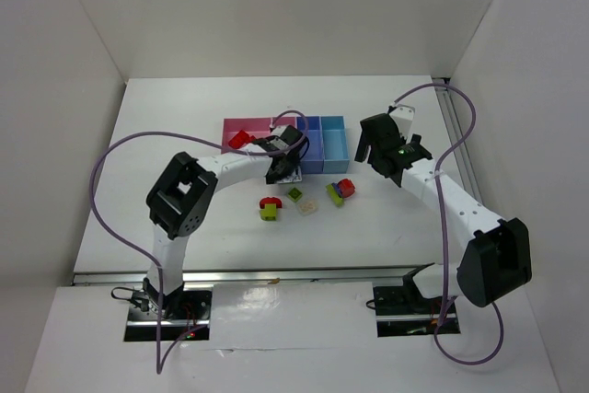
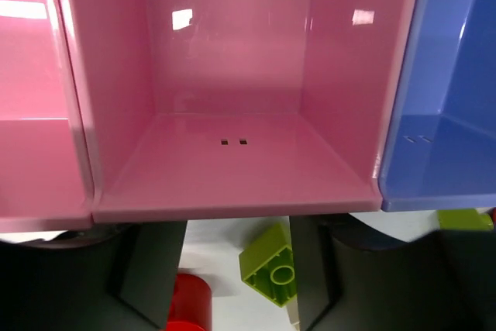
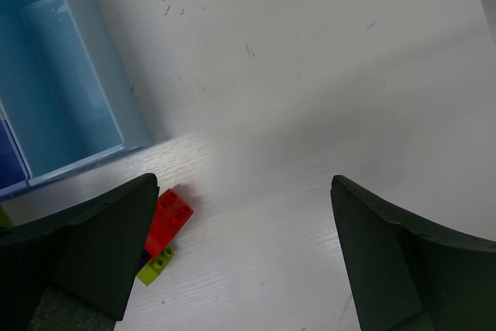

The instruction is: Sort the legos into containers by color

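The joined bins (image 1: 285, 123) stand at mid-table: two pink, one periwinkle (image 1: 309, 140), one light blue (image 1: 333, 140). A red lego (image 1: 241, 139) lies in the left pink bin. My left gripper (image 1: 282, 170) hovers at the front of the second pink bin (image 2: 232, 160), which is empty; it is open (image 2: 232, 277) and holds nothing. A lime brick (image 2: 271, 265) and a red piece (image 2: 190, 304) lie on the table below it. My right gripper (image 1: 368, 147) is wide open (image 3: 244, 261) and empty, right of the light blue bin (image 3: 70, 75).
On the table in front of the bins lie a red-and-lime clump (image 1: 270, 208), a lime brick (image 1: 294, 195), a cream brick (image 1: 308, 206) and a red, blue and lime clump (image 1: 341, 190), whose red top (image 3: 170, 215) shows beside my right gripper's left finger.
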